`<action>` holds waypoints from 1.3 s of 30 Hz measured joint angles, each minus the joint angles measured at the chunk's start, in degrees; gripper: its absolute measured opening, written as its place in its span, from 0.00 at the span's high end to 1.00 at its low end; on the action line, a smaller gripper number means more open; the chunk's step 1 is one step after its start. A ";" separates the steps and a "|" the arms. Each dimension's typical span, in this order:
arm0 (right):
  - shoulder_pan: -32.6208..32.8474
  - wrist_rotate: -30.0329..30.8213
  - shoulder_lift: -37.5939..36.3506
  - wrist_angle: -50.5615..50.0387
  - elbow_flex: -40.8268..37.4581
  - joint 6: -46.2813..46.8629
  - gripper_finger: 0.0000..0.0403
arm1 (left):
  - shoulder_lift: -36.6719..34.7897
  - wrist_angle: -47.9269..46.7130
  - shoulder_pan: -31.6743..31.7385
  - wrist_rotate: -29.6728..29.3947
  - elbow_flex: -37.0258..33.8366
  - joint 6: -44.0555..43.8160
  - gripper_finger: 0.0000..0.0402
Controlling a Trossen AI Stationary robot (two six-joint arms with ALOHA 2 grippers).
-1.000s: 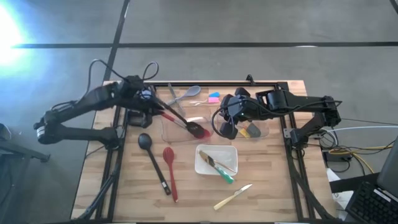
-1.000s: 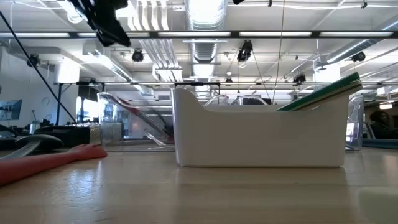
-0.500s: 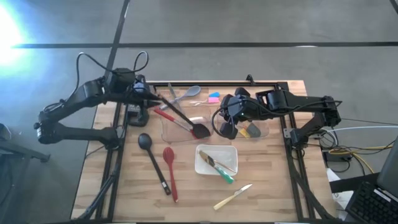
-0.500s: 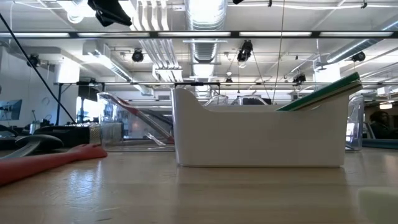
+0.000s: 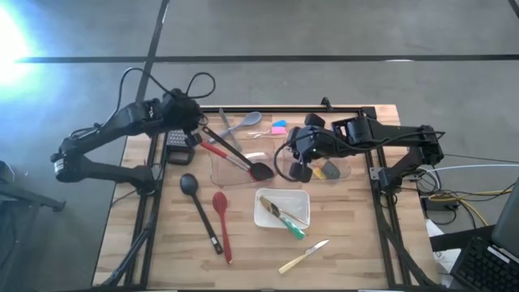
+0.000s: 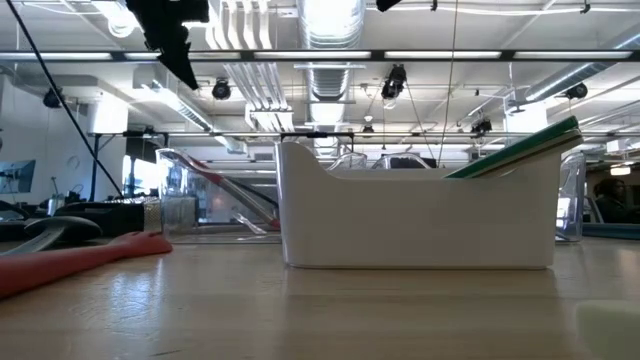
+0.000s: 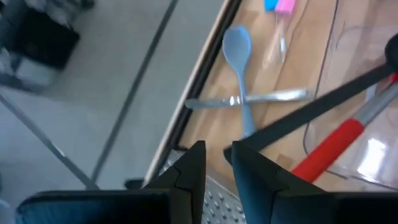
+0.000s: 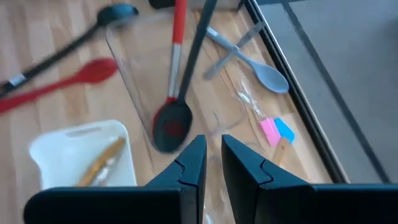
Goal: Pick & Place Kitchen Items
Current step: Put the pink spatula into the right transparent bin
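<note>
Moved back toward the bench's far left corner since half a second ago, the left gripper is seen with fingers nearly together, holding nothing, beside the black ladle and red spatula lying in the clear bin, while the right gripper is held over the other bin, fingers likewise nearly closed.

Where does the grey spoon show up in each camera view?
High view: grey spoon at the table's far edge, crossing the metal knife.
Low view: not in it.
Left wrist view: spoon over the metal knife.
Right wrist view: spoon beside the pink and blue spatulas.
Shared landmark: the crossed metal knife.
</note>
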 joint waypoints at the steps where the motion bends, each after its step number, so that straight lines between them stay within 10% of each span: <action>1: -0.05 0.62 -0.07 -1.02 -0.10 -0.32 0.89 | 0.05 -0.38 0.00 0.17 -0.11 -0.93 0.80; 32: -10.06 5.78 -0.09 -4.90 -0.37 -1.22 0.89 | -4.45 10.21 -0.02 23.09 -9.83 -6.09 0.86; 39: -22.51 -13.09 -0.09 9.70 -3.14 -11.48 0.89 | -4.43 14.14 -0.07 27.10 -11.24 -2.13 0.86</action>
